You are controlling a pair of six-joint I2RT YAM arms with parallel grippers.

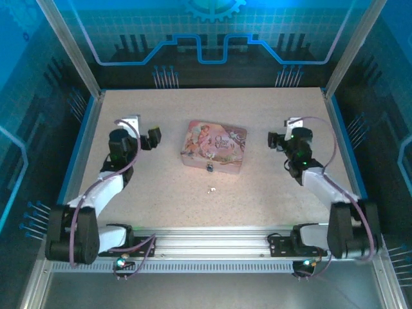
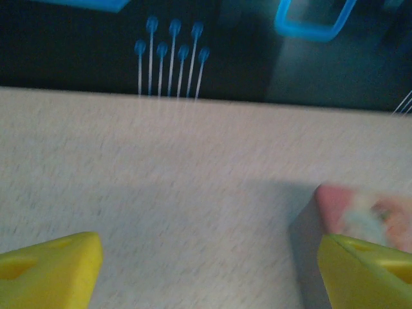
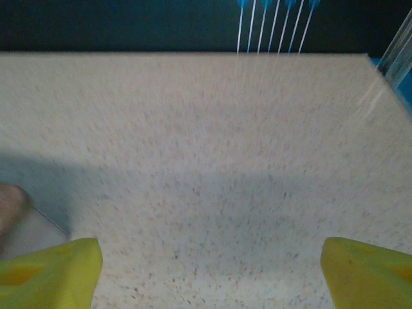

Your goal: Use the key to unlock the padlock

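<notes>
The small dark padlock (image 1: pixel 210 168) hangs at the front edge of the pink illustrated tin (image 1: pixel 214 144) in the middle of the table. The key (image 1: pixel 211 190), a pale speck, lies on the tabletop just in front of it. My left gripper (image 1: pixel 150 138) is to the left of the tin, open, with bare table between its yellow fingers (image 2: pixel 51 267); the tin's corner (image 2: pixel 367 212) shows by its right finger. My right gripper (image 1: pixel 275 140) is to the right of the tin, open, its yellow fingers (image 3: pixel 364 273) spread over bare table.
The speckled tabletop (image 1: pixel 161 187) is bordered by blue side rails and aluminium posts. A dark back wall with blue lines closes the far edge. Both arm bases sit on the rail at the near edge.
</notes>
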